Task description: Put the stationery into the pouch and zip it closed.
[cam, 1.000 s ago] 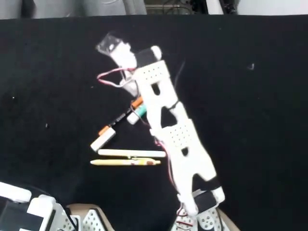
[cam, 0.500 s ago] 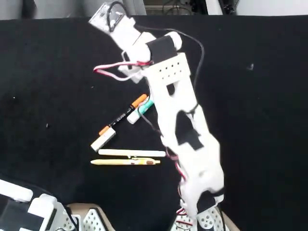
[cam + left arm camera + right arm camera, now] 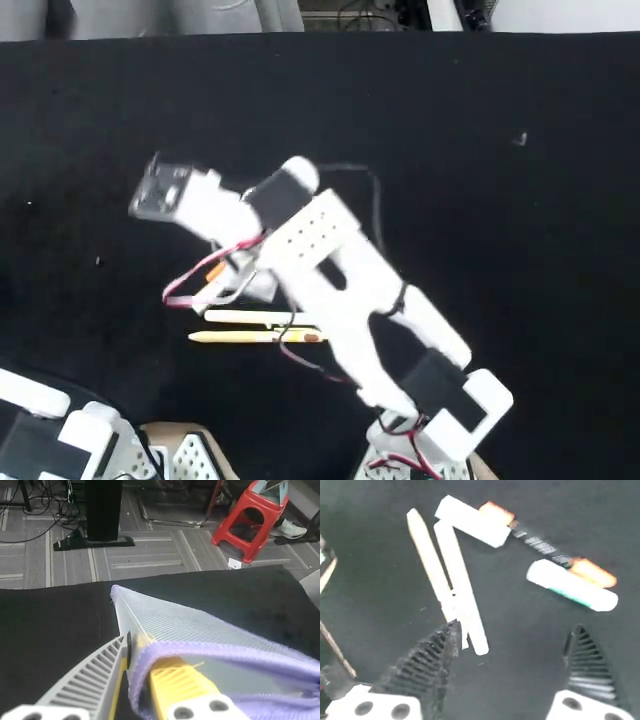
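Observation:
My left gripper (image 3: 139, 652) is shut on the edge of the purple mesh pouch (image 3: 200, 630), which it holds up off the black table. My right gripper (image 3: 515, 630) is open and hangs above the stationery. Between and beyond its fingers lie two cream pens (image 3: 447, 580) side by side, a white eraser, a black pen with orange ends (image 3: 540, 545) and a white and green tube (image 3: 572, 592). In the high view the right gripper (image 3: 160, 190) is left of centre, and the two pens (image 3: 262, 327) lie partly under the arm.
The black table (image 3: 520, 200) stretches wide to the right and back. The left arm's body (image 3: 60, 430) sits at the front left corner. Past the table's far edge there is floor with a red stool (image 3: 250, 520) and a black stand (image 3: 102, 510).
The right arm swung from the far back of the table to the left and nearer, and rose. It now covers the marker and tube in the high view. The pens have not moved.

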`<state>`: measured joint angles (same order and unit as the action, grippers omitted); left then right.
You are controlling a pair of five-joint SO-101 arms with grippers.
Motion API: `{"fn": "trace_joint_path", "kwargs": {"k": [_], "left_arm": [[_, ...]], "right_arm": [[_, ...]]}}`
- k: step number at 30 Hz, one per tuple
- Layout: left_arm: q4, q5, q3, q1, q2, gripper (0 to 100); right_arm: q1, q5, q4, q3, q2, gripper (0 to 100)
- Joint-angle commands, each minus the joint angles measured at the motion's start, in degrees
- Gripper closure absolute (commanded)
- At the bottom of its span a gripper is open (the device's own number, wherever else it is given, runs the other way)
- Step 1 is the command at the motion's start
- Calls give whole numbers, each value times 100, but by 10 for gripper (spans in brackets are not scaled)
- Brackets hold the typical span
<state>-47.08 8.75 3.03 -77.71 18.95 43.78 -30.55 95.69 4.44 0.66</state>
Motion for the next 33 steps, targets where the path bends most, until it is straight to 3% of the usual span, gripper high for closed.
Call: {"fn": "trace_joint_path", "kwargs": {"k": [1,13,17,33], "left_arm": [[0,-141,-84,31,114,972],[0,-299,-84,31,114,972],[0,-308,-75,31,114,972],[0,-308,13,31,114,972]], "right_arm": [[422,-44,-747,-971,312,670],[756,-44,-2716,-2668,40,696],[765,-44,-2875,-2589,-646,743],[818,-44,-3138,-2062,-2000,745]]}}
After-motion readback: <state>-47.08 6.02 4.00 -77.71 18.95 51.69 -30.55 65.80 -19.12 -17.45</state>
